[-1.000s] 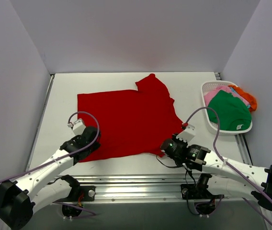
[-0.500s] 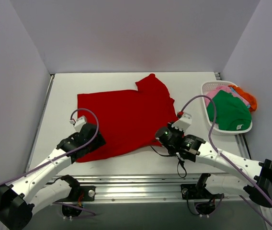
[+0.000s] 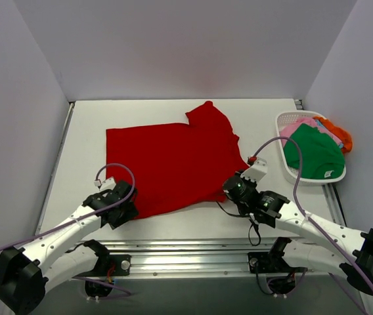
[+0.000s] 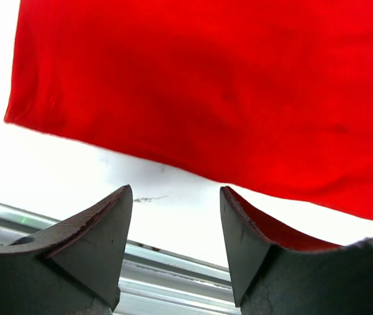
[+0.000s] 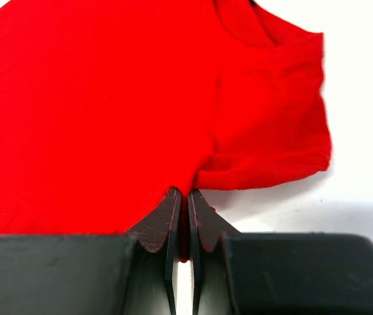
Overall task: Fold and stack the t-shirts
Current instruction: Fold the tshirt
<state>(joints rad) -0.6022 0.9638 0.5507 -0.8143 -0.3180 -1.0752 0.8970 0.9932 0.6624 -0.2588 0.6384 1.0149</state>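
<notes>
The red t-shirt lies spread flat on the white table, with one sleeve toward the back. My left gripper is open at the shirt's near-left corner. In the left wrist view its jaws stand apart over bare table, with the shirt's hem just beyond the tips. My right gripper is shut on the shirt's near-right edge. In the right wrist view a fold of red cloth is pinched between the jaws. Green, pink and orange shirts lie in the basket.
The white slatted basket stands at the right edge of the table. A metal rail runs along the near edge between the arm bases. Grey walls close off the left, back and right.
My left gripper has drawn back toward the near edge at the shirt's corner. My right gripper has shifted a little with the pinched hem, and the near edge now lies farther back.
</notes>
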